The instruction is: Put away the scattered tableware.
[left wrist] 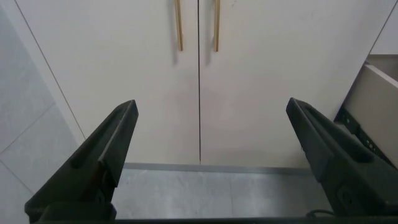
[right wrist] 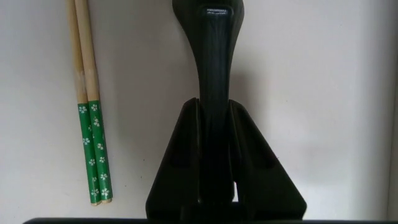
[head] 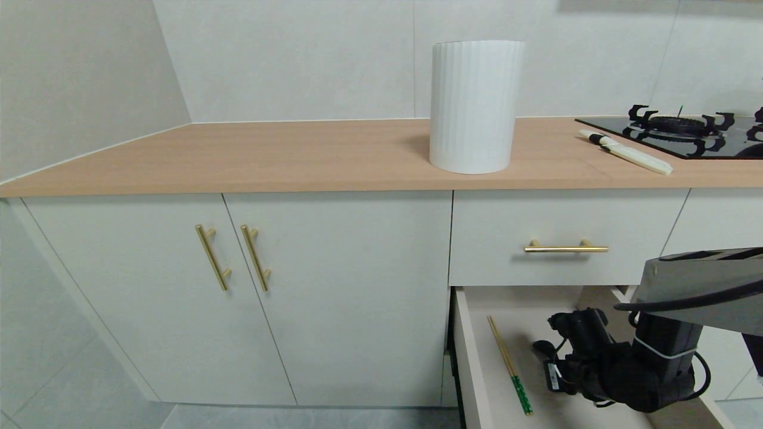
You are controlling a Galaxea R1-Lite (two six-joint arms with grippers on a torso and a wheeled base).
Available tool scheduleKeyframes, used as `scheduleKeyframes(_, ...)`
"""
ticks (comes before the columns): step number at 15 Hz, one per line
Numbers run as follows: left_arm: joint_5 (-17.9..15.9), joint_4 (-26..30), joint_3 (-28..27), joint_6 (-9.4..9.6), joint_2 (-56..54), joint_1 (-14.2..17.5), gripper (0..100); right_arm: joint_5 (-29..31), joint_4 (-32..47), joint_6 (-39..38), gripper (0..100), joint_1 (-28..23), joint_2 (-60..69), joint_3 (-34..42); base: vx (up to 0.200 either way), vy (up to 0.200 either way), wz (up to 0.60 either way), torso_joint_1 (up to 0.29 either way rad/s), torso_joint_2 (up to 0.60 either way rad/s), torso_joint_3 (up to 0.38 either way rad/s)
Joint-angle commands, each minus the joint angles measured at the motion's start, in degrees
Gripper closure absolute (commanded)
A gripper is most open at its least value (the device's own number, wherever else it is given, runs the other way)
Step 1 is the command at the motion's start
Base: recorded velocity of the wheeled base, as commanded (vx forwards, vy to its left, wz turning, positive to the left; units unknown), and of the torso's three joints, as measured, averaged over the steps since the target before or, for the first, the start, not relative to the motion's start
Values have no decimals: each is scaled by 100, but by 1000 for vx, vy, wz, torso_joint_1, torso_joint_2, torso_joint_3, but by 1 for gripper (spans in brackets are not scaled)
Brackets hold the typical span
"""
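Chopsticks (head: 509, 364) with green flowered ends lie side by side on the floor of an open drawer (head: 471, 357), below the wooden surface (head: 268, 152). They run along the drawer's left wall, green ends toward the front.

Just beside them, the right hand (right wrist: 214, 109) is down inside the same drawer. Its fingers are pressed together on the slim handle of a black utensil (right wrist: 211, 37), which sticks out past the fingertips over the pale drawer bottom. The utensil's rounded working end is visible beyond the hand, so it looks like a spoon or ladle, but it cannot be told whether it touches the drawer floor. Utensil and chopsticks lie roughly parallel and apart.

The left hand (left wrist: 210, 106) hangs low in front of the double cabinet doors (left wrist: 261, 81), its two fingers spread wide with nothing between them. The doors are shut, with a pair of gold bar handles (left wrist: 216, 25) on either side of the seam.

On the surface stands a tall white ribbed canister (head: 474, 107), upright, near the front edge above the closed upper drawer (head: 566, 247). To its right a knife (head: 626, 152) with a pale blade lies flat, just beside the black gas hob (head: 679, 128).
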State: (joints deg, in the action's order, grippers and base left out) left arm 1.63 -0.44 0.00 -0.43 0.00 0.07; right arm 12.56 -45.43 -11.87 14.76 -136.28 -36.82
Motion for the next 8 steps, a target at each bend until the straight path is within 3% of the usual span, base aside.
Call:
scheduleKeyframes(1,4,0,0,-1,0,1,0,1,-1,1,0,0,5,-1,0,0,0,0,0,0)
scheduleKeyframes(8,4,0,0,-1,0,1,0,1,-1,-8,0,0,49,25,0,0,0,0,0,0)
